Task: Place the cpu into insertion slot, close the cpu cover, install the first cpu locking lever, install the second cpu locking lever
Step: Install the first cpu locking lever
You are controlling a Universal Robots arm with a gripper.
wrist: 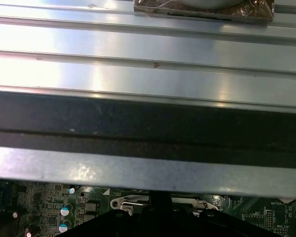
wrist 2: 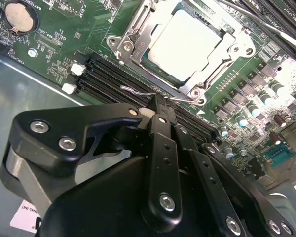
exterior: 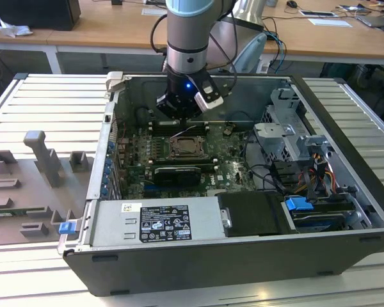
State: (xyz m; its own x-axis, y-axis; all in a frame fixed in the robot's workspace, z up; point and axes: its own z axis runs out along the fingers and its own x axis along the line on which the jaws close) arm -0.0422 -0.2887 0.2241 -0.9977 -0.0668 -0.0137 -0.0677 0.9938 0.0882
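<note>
Cpu (wrist 2: 185,42) lies flat in the insertion slot (wrist 2: 149,59), near the centre of the exterior view inside the open computer case (exterior: 345,166). The cpu cover (wrist 2: 130,42) is down, framing the chip, so the first two steps look done. One wire locking lever (wrist 2: 138,91) lies along the socket's edge over the memory slots (wrist 2: 101,74); whether it is hooked I cannot tell. A second rod-like lever (wrist 2: 259,22) on the far side looks unlatched. The gripper (wrist 2: 158,104) has its fingers drawn together with nothing between them, tips just beside the first lever.
</note>
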